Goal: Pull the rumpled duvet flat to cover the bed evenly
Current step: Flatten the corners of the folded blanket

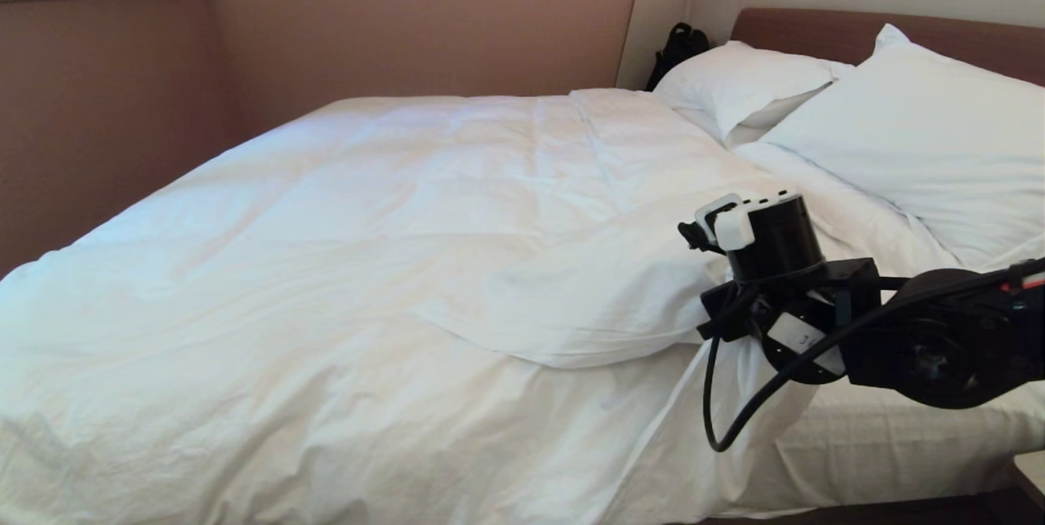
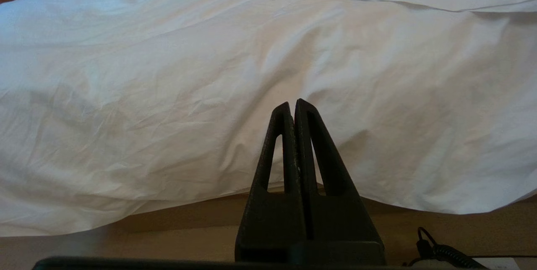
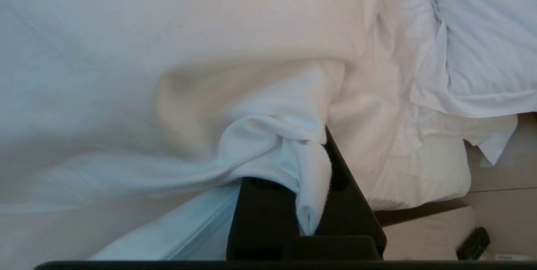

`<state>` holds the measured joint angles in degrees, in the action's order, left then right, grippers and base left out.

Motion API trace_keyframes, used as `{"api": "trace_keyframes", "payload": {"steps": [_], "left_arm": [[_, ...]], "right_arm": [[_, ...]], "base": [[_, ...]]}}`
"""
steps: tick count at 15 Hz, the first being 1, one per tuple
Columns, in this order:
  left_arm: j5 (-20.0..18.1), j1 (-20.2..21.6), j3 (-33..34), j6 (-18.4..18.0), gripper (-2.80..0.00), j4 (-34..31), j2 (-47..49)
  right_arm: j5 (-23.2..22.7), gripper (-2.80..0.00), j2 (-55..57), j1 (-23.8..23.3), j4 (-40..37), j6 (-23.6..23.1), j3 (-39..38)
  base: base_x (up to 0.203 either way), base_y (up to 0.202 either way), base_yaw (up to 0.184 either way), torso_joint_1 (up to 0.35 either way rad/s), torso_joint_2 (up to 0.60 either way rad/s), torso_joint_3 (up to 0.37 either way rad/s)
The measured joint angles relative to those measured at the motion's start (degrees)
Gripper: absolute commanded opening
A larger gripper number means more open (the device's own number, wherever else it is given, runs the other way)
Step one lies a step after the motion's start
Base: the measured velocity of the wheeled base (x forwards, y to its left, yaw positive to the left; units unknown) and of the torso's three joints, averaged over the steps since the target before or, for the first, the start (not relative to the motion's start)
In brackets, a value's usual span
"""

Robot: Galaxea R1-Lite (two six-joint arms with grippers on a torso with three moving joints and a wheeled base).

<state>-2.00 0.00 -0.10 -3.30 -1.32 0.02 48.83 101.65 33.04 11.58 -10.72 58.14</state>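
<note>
1. Head view: the thick, puffy white duvet [image 1: 392,264] lies over most of the wide low bed with white sheet [image 1: 898,427], filling the left and centre of the frame. Its corner toward the pillows is folded back on itself at centre right, leaving the sheet bare at lower right.
2. The right hand [image 3: 312,203] sits at centre right of the head view, at the folded corner. The right wrist view shows it clamped on a bunched fold of the duvet, with cloth pinched between the fingers [image 3: 340,177].
3. The left hand [image 2: 293,110] is outside the head view. The left wrist view shows its fingers pressed together on nothing, just short of the duvet's hanging edge.
4. Progress, as a judgement: the far side and foot look spread; the near corner is gripped but not yet drawn out. What remains is to unfold it toward the bed's near side and smooth the creases.
5. View differences: only the right wrist view confirms the grip; only the head view shows overall coverage; the left wrist view shows most closely the duvet overhanging the bed's side.
</note>
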Motion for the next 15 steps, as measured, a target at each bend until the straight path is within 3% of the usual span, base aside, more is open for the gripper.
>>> {"api": "trace_keyframes", "payload": {"steps": [6, 10, 11, 15], "left_arm": [[0.0, 0.0, 0.0, 0.0, -2.80, 0.0, 0.0], [0.0, 0.0, 0.0, 0.0, -2.80, 0.0, 0.0], [0.0, 0.0, 0.0, 0.0, -2.80, 0.0, 0.0], [0.0, 0.0, 0.0, 0.0, -2.80, 0.0, 0.0]], "right_arm": [[-7.8, -2.80, 0.8, -0.2, -1.4, -0.4, -4.8], [-9.8, -2.80, 0.8, 0.1, -0.9, -0.1, -9.9], [-9.8, 0.00, 0.7, 0.1, -0.6, 0.1, -11.0], [-9.4, 0.00, 0.3, 0.2, -0.7, 1.0, -13.7]], "base": [[0.000, 0.000, 0.000, 0.000, 0.00, 0.000], [0.000, 0.000, 0.000, 0.000, 0.00, 0.000], [0.000, 0.000, 0.000, 0.000, 0.00, 0.000], [0.000, 0.000, 0.000, 0.000, 0.00, 0.000]]}}
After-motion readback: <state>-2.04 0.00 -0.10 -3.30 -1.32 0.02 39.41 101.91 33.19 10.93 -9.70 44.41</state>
